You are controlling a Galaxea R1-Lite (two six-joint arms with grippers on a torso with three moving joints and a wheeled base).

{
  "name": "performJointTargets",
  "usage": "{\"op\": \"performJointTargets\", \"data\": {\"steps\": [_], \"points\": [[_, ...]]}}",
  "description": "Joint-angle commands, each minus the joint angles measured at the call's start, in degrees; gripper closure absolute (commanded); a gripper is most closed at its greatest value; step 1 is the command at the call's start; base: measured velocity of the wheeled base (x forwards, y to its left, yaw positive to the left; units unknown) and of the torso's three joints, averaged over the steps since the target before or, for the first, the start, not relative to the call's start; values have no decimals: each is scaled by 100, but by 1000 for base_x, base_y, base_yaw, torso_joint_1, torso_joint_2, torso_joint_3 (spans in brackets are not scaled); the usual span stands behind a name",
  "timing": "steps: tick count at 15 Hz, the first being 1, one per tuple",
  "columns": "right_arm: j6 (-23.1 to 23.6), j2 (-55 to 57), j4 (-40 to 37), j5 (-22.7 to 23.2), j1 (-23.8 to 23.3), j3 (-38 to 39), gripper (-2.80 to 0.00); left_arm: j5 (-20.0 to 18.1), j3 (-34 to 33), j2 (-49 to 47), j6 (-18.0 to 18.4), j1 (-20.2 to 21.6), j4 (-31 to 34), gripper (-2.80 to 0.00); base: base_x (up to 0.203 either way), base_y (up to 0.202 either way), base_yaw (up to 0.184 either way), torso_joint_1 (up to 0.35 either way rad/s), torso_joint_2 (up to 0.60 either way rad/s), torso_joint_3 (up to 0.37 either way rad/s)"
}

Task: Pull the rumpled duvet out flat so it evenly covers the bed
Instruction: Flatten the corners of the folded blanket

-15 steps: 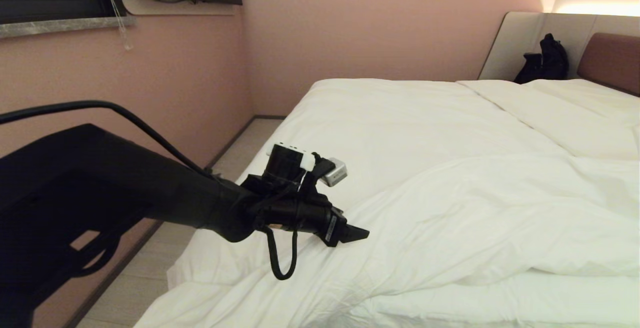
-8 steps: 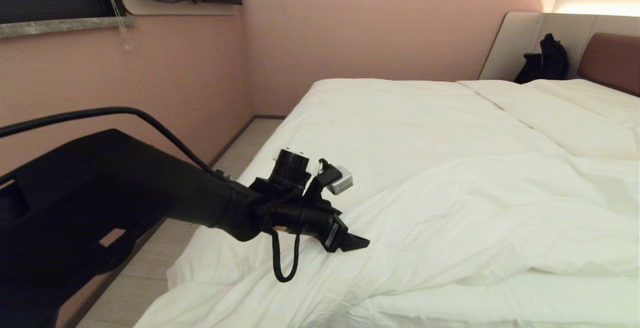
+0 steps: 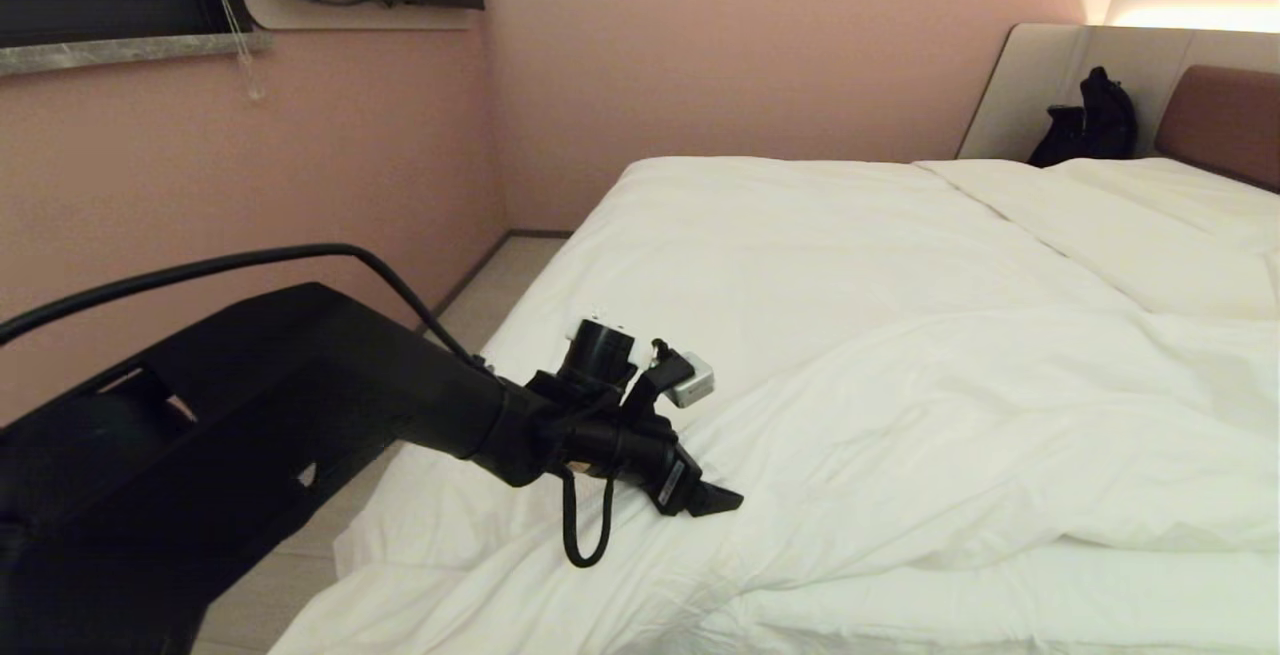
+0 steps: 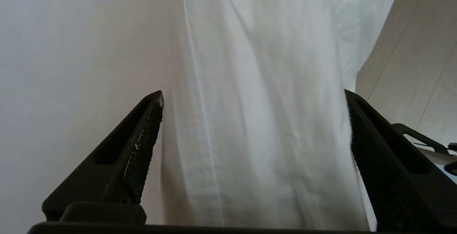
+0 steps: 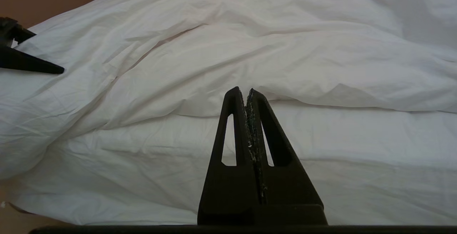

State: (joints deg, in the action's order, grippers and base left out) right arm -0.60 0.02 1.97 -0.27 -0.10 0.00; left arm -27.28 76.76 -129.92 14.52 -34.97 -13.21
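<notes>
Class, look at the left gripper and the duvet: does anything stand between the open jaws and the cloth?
Nothing visible does. The left gripper hangs open right over the duvet near the bed's left edge, with only white cloth between its jaws. The right gripper is shut and apart.

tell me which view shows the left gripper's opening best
The left wrist view: the left gripper has both fingers spread wide over the duvet. The head view shows it side-on; the right wrist view catches only one tip.

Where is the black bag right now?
In the head view the black bag sits far right, at the head of the bed, against the pale grey headboard surround.
</notes>
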Motion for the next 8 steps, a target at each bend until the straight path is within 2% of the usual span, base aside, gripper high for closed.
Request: {"op": "performJointTargets", "data": {"steps": [1,5,6,8], "points": [[-2,-2,5,0,1,0,0,-14,14,-139,7,-1,-6,-280,0,0,0,0,0,0],[-2,-2,5,0,1,0,0,-23,14,-177,-2,-1,-6,-280,0,0,0,0,0,0],[-2,-2,5,0,1,0,0,-32,23,-183,-10,-9,-15,0,0,0,0,0,0,0],[-2,-2,-2,0,1,0,0,-39,3,-162,-18,-9,-33,0,0,0,0,0,0,0]]}}
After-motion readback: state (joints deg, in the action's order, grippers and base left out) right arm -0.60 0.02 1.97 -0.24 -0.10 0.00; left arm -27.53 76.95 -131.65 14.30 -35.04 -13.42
